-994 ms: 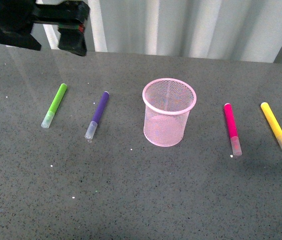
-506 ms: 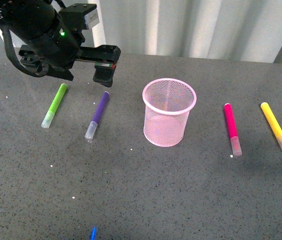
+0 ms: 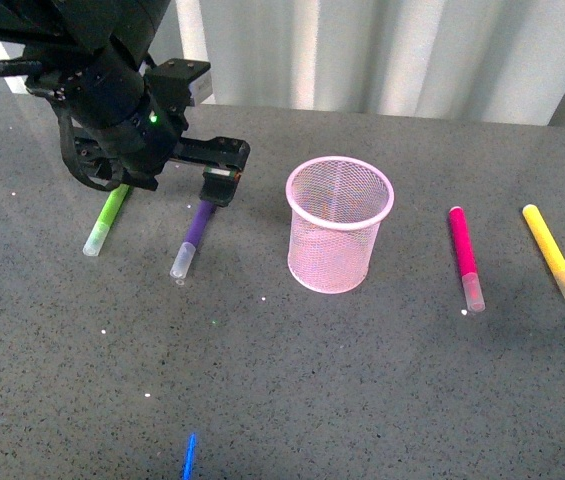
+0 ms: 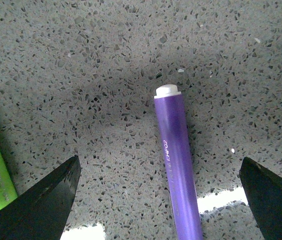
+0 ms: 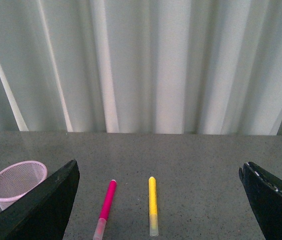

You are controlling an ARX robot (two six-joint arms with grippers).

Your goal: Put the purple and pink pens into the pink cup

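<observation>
The purple pen (image 3: 192, 238) and the pink pen (image 3: 463, 255) both lie flat on the grey speckled worktop (image 3: 312, 380), neither one yet in the pink cup (image 3: 332, 250).

Furthest left lies a lime-green marker (image 3: 102, 225), partly hidden by the black left arm. Just beside it is the purple pen, clear cap toward us. The left gripper (image 3: 218, 190) hangs low over the pen's far, uncapped end. In the left wrist view its fingers (image 4: 36, 205) are spread wide and hold nothing. The purple pen runs between them and touches neither. The green marker shows just outside one finger.

At the centre the pink cup stands upright, and nothing shows through its mesh. To its right, well apart, lies the pink pen, cap toward us, and beyond it a yellow marker (image 3: 552, 253). The right gripper (image 5: 158, 165) does not show in the front view. Its own camera shows both fingers wide apart and empty, raised and level, well back from the pink pen and the yellow marker.

We judge the step in hand to be the grasp of the purple pen. The fingers are set over the very end of the pen, so a grip there could let the capped end droop or swing, and it might then catch the cup's rim. The round barrel may also roll away if one finger meets it first. The outer finger comes down near the green marker and could nudge it. The mesh cup looks light, so a knock on the rim might tip it.
</observation>
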